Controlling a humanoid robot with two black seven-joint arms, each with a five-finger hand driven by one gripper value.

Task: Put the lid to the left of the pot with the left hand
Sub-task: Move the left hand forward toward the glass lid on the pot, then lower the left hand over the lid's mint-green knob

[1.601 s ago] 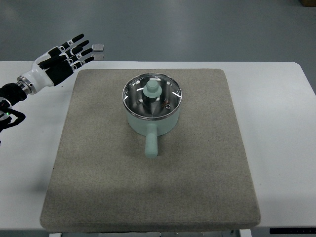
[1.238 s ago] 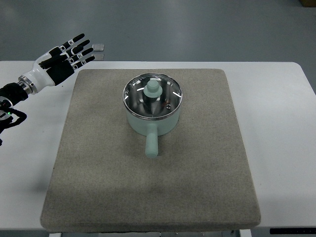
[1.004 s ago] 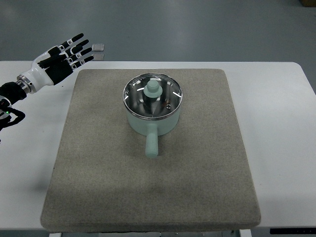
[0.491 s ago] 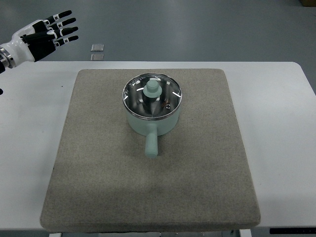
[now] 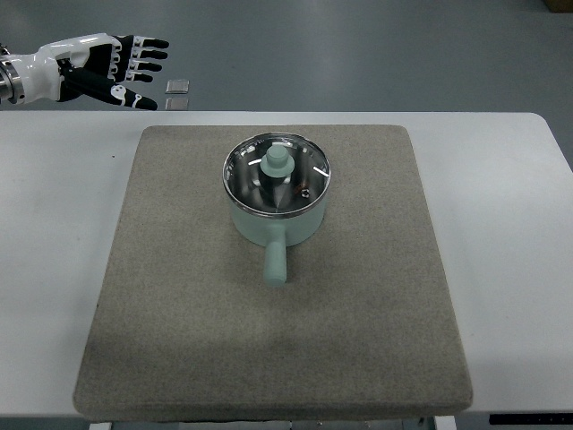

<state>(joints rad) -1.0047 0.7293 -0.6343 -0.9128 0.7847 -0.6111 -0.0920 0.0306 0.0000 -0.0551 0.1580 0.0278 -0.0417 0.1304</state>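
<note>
A pale green pot (image 5: 276,219) with a stubby handle pointing toward me stands on the grey mat (image 5: 179,313), a little behind its middle. A glass lid (image 5: 277,176) with a pale green knob sits on the pot. My left hand (image 5: 125,64) is at the far left, raised above the table's back edge, fingers spread and holding nothing. It is well to the left of and behind the pot. The right arm is out of view.
The mat lies on a white table (image 5: 54,233). Beyond the table's back edge is grey floor with two small square tiles (image 5: 178,87) near my left hand.
My left hand rose from the mat's back left corner toward the upper left, then swung right with its fingers now pointing rightward. Pot and lid have not moved.
</note>
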